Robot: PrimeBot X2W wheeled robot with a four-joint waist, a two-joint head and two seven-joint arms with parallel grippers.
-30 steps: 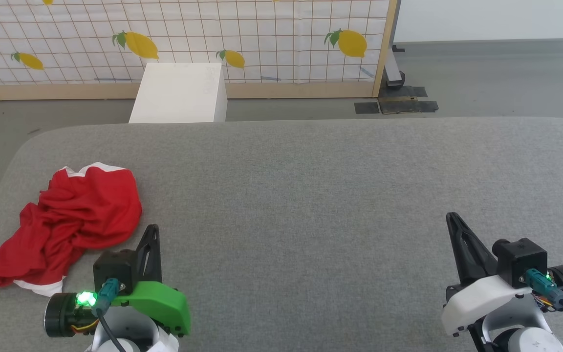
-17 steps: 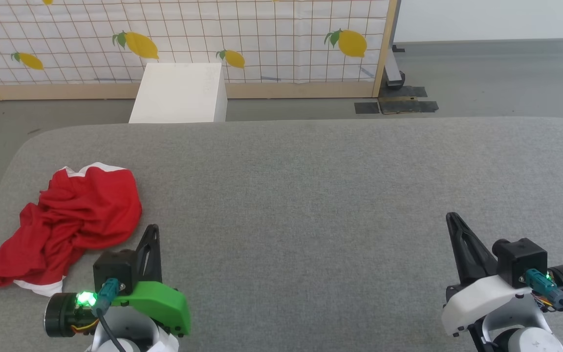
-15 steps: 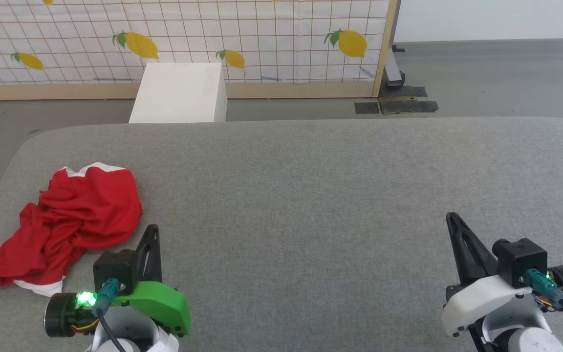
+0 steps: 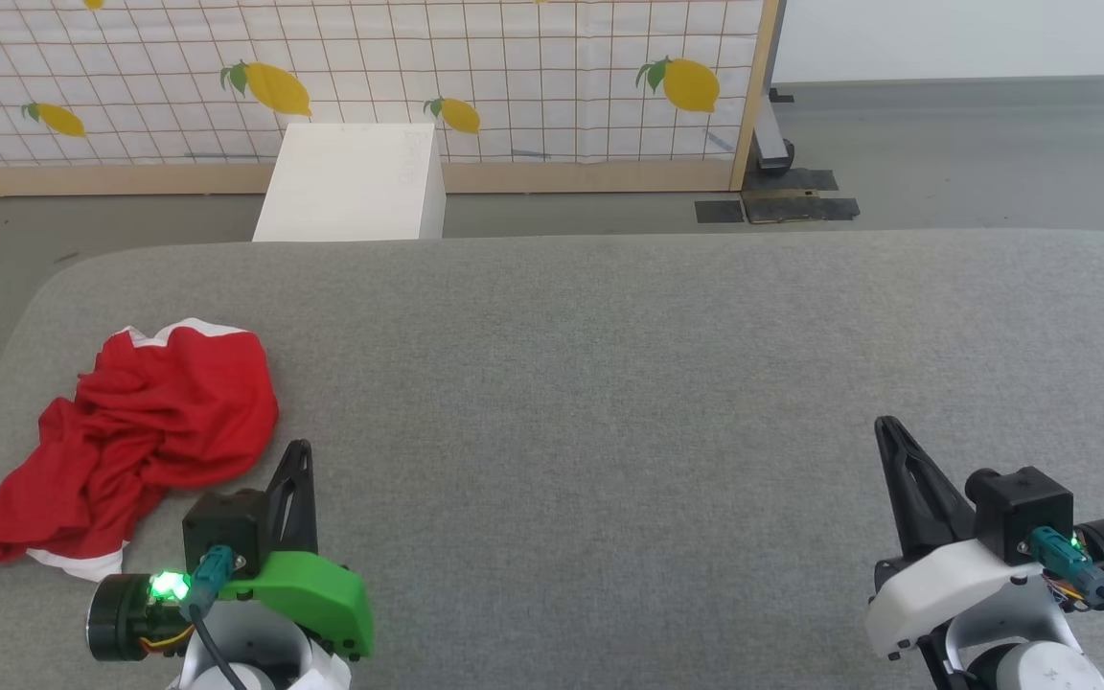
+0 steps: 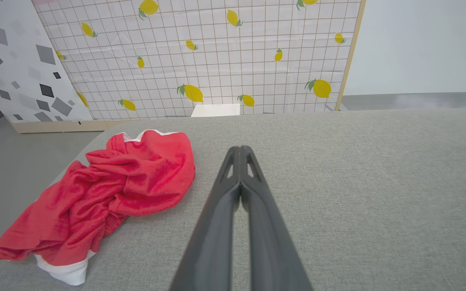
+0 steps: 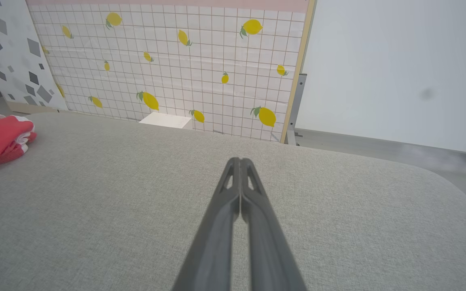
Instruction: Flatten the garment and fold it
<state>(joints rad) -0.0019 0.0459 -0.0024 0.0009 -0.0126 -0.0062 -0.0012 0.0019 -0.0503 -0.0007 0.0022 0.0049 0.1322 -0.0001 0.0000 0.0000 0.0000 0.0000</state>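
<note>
nothing has changed over the last second: the cloth lies as it did and neither arm has stirred. at the far left the red shorts (image 4: 140, 431) sit in a crumpled heap near the left edge of the grey table (image 4: 609, 364), with white trim showing at the far end and a white hem poking out at the near end. just right of the heap our left jaws are pressed together and hold nothing. their tips point away from us, close beside the cloth but apart from it. the wide middle of the table stretches between the two arms. at the far right our right jaws are likewise pressed together and empty, well apart from the shorts. beyond the table stand a white box (image 4: 351, 182) and a lemon-print screen (image 4: 514, 77). we judge the task not yet begun, since the shorts are bunched with no leg spread out. the standstill suggests the first move is still ahead: spread the left jaws, take an edge of the heap, and draw it toward the middle where both arms can work.
</note>
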